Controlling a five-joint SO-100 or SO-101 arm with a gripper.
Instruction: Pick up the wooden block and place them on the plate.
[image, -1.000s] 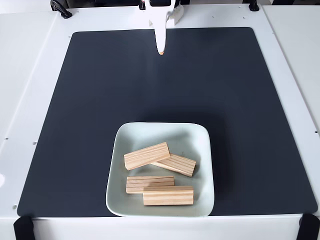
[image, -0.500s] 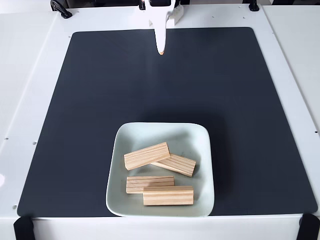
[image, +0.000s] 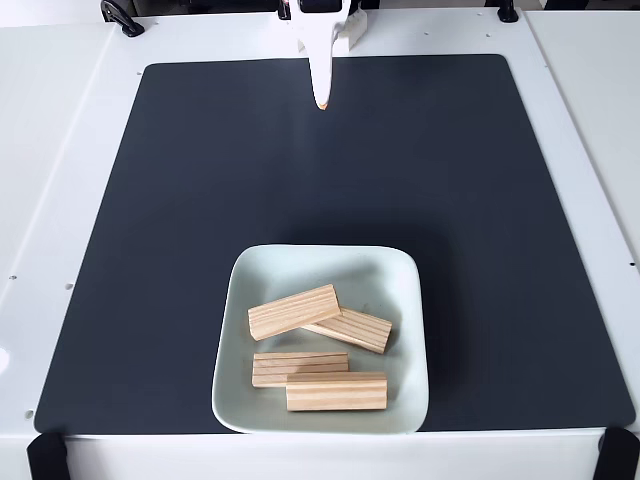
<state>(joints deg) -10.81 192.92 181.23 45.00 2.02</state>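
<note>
Several wooden blocks lie inside the pale plate (image: 405, 280) near the front of the mat. One block (image: 293, 312) rests tilted across a second block (image: 358, 331). A third block (image: 299, 363) lies behind the block at the front (image: 336, 392). My white gripper (image: 321, 100) hangs at the far edge of the mat, well away from the plate. Its fingers are together, pointing down, with nothing between them.
A black mat (image: 180, 200) covers most of the white table (image: 60, 150). Black clamps sit at the table's front corners (image: 45, 455) and at the back left (image: 120, 15).
</note>
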